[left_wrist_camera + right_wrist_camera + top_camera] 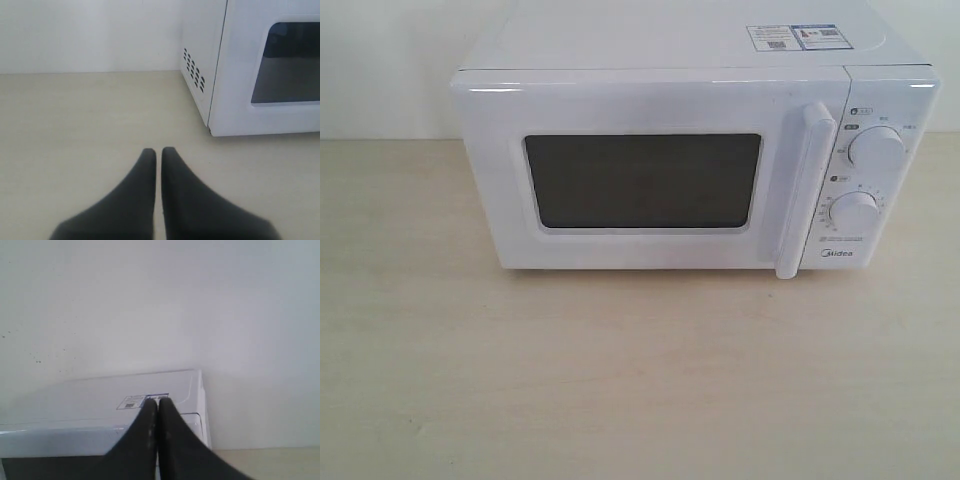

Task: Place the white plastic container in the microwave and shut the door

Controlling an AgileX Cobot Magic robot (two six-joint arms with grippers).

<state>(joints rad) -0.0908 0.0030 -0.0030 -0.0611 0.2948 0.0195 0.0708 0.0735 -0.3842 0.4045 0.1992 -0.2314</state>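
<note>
The white Midea microwave [690, 150] stands at the back of the light wooden table [620, 380]. Its door [640, 180] is closed, with the dark mesh window and the vertical white bar handle [803, 190] facing me. The white plastic container is out of view in every frame. My left gripper [158, 151] hovers low over bare table, to the left of the microwave [260, 70], its black fingers shut with nothing between them. My right gripper [158, 402] is raised above the microwave's top [100, 395], shut and empty. Neither gripper shows in the exterior view.
Two round dials [876, 148] sit on the microwave's right panel, and stickers [796, 37] lie on its top. Vent slots [194, 76] mark its left side. A white wall [160, 305] rises behind it.
</note>
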